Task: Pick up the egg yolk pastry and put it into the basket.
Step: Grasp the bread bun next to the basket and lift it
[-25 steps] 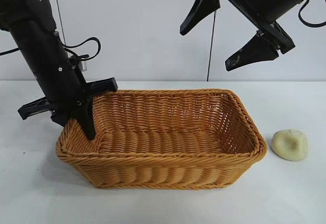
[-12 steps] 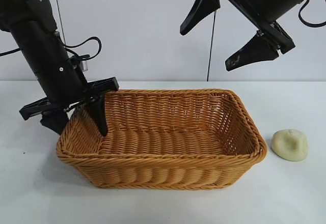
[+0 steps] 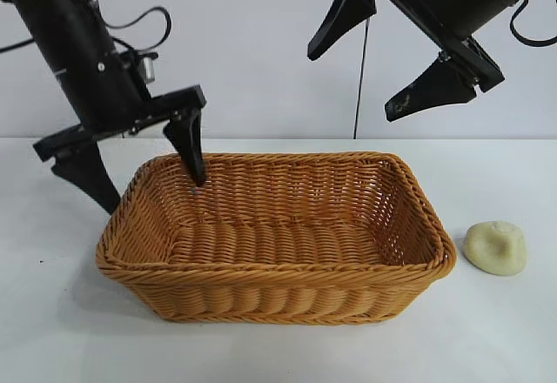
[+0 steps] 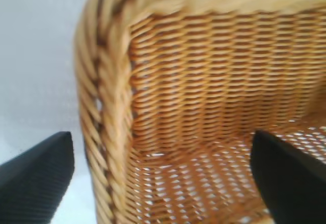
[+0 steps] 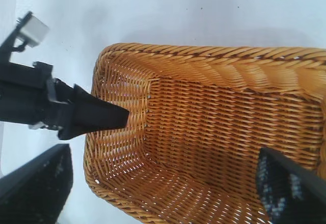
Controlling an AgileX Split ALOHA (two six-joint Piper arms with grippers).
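The egg yolk pastry (image 3: 495, 247), a pale cream dome, lies on the white table to the right of the basket (image 3: 278, 289), apart from it. The orange-brown wicker basket is empty. My left gripper (image 3: 156, 195) is open and empty above the basket's left end, one finger outside the rim and one inside; it does not touch the wall. In the left wrist view the left gripper (image 4: 163, 183) straddles the basket's braided rim (image 4: 109, 107). My right gripper (image 3: 352, 85) is open and empty, high above the basket's right half. The pastry shows in neither wrist view.
The white table (image 3: 52, 331) runs to a pale wall behind. The right wrist view looks down into the basket (image 5: 204, 132), with the left gripper's finger (image 5: 91, 114) at its far end. Thin dark seams run down the wall behind the basket.
My left gripper has risen from low around the basket's left wall to above its rim, still open. The right arm, basket and pastry have not moved.
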